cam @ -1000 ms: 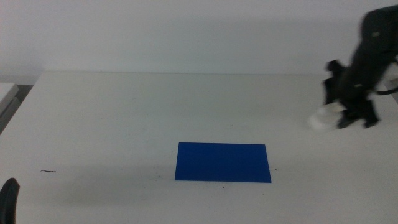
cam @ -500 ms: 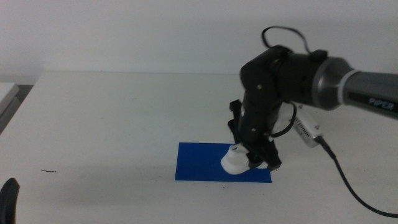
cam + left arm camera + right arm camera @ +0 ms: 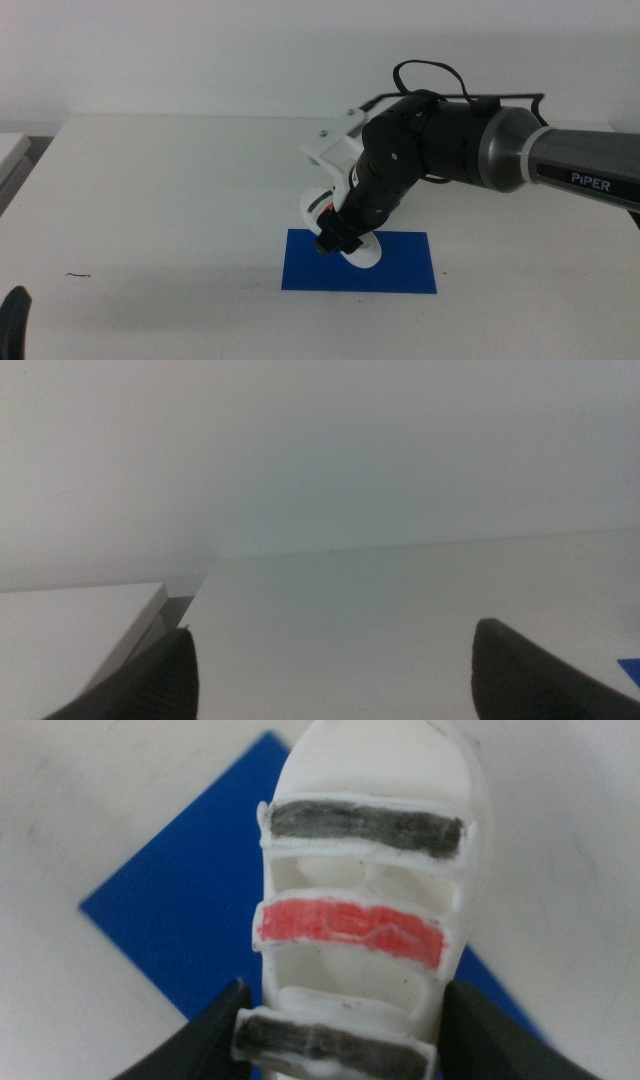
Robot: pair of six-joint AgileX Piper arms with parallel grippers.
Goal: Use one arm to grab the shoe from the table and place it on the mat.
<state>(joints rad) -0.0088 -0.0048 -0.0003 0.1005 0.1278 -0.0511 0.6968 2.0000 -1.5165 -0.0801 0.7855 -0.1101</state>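
My right arm point(image 3: 450, 150) reaches in from the right over the blue mat point(image 3: 400, 272). Its gripper point(image 3: 338, 238) is shut on the shoe point(image 3: 364, 256), a white sandal with two dark straps and one red strap. The shoe is tilted, its lower end at or just above the mat's middle; I cannot tell whether it touches. In the right wrist view the shoe point(image 3: 365, 890) fills the gap between the jaws of the gripper point(image 3: 340, 1050), with the mat point(image 3: 180, 910) under it. My left gripper point(image 3: 330, 670) waits open and empty at the table's near left corner point(image 3: 12, 320).
The white table point(image 3: 160, 190) bears a small dark squiggle mark point(image 3: 78, 275) at the left front. A white bracket point(image 3: 335, 140) and black cables sit on the right arm's wrist. A grey-white slab edge point(image 3: 10, 150) lies beyond the table's left side.
The right arm has carried the shoe from the table's far right to over the mat. In the last half second the wrist turned and shifted left, tilting the shoe.
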